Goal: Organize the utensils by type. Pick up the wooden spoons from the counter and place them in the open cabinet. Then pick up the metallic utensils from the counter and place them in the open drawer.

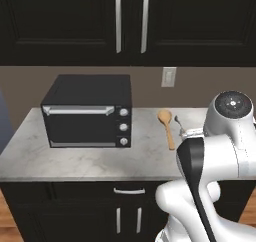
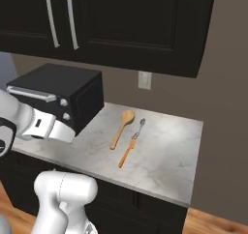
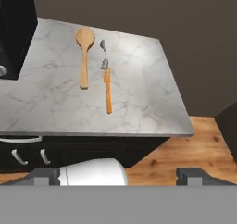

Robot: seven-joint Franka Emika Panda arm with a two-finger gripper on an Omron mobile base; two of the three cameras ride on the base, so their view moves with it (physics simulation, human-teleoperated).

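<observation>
- Gripper (image 3: pixel 118 174): seen in hand view, jaws spread wide, nothing between them; hangs off the worktop's front edge, above the floor, well apart from the utensils.
- Worktop (image 3: pixel 139 93): white marble w/ grey veins on black base cabinets. Toaster oven (image 1: pixel 87 111) takes the left half.
- One wooden spoon (image 3: pixel 84 56) visible: lies flat mid-worktop, bowl toward the back wall, handle toward the front edge. Can't see a 2nd wooden spoon.
- Just right of it, two slim pieces end to end: silver-grey utensil (image 3: pixel 104 54) nearer the back edge, orange utensil (image 3: pixel 108 91) running toward the front edge. Their ends look touching or nearly so; can't tell which.
- Upper cabinet (image 2: pixel 121 25): the doors in view look shut; can't see an open one, nor an open drawer.
- Step in hand (my read): go for the wooden spoon first; task barely begun.
- How to do it well:
  - Bring gripper over the handle's mid-part, not the bowl; the handle is narrower and balances better.
  - Turn wrist so the jaws straddle the handle crosswise.
  - Come straight down; the spoon lies flat, so fingertips must reach the marble.
  - Stay on the oven side of the handle; the orange piece sits near and a finger could knock it.
  - Lift clear before swinging up to the cabinet.
</observation>
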